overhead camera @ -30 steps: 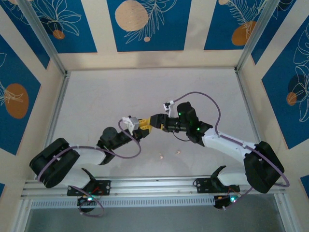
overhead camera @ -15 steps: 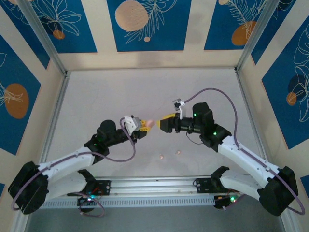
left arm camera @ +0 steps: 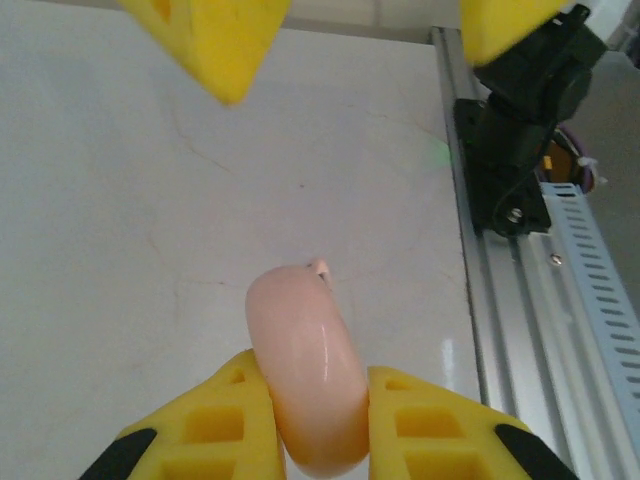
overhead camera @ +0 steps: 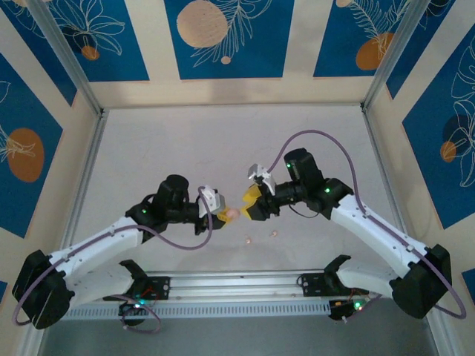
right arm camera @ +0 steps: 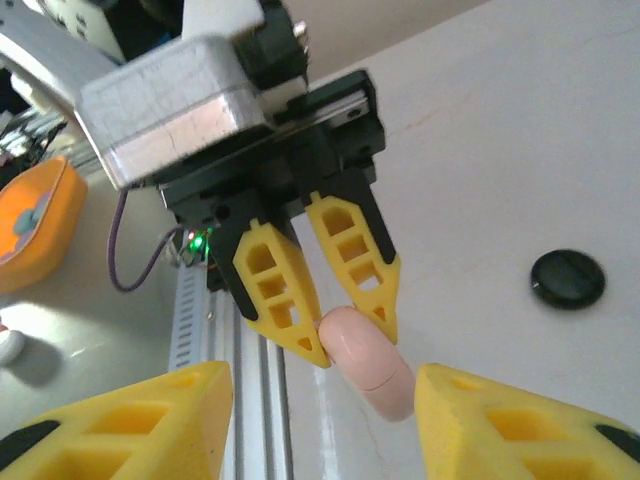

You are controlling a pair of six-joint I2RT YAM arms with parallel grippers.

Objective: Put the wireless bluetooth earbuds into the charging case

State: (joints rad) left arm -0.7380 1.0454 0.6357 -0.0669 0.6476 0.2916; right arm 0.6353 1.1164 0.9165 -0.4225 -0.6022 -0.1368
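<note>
Pink case, top view: clenched at one end by the left gripper, lifted above the table, free end turned toward the right gripper.
Right gripper, top view: jaws apart, just beside the pink case, with no contact to be seen.
Pale earbuds, top view: two tiny buds lying on the table, nearer to the arm bases than the pink case, apart from each other and untouched.

Grip, left wrist view: yellow fingers pressing on both broad sides of the pink case, much of the shell standing out beyond the tips.
Surface, left wrist view: glossy, smooth and hard-looking; probably light, stiff and a little slippery under the pads.

Seam, right wrist view: thin line around the pink case, lid closed as far as visible; likely to need opening before any bud goes in.
Right gripper, right wrist view: released, one jaw on each side of the pink case, both clear of it.
Black disc, right wrist view: flat on the table, well apart from the pink case.

Handling, case: best held across the broad sides, away from the seam, leaving the lid free to swing.
Handling, earbuds: very small, light and rounded, so easy to flick away or drop; best taken with the fingertips only, squeezing gently on the body.
</note>
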